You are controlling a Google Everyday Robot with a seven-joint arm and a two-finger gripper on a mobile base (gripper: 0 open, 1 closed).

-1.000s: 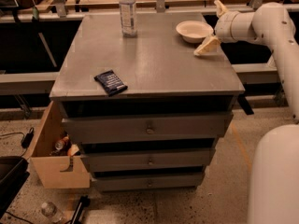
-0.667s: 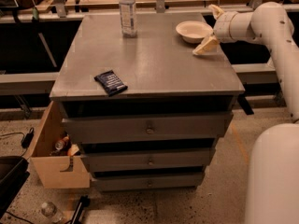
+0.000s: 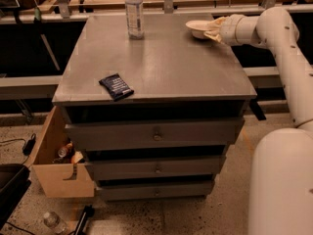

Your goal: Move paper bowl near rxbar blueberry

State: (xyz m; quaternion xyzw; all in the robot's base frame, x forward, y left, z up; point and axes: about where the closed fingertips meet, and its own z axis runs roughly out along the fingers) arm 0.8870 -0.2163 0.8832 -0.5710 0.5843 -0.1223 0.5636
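Observation:
The paper bowl, cream-white with a flared rim, sits at the back right of the grey cabinet top. The rxbar blueberry, a flat dark navy bar, lies near the front left edge, far from the bowl. My gripper is at the bowl's right rim, reaching in from the right on the white arm. Whether it touches or holds the rim does not show.
A clear water bottle stands upright at the back centre-left. The cabinet has three drawers below. An open cardboard box sits on the floor at the left. My white base is at the lower right.
My gripper has moved from the front right of the bowl back to the bowl's right rim. The bowl has shifted slightly; the bar and bottle have stayed in place.

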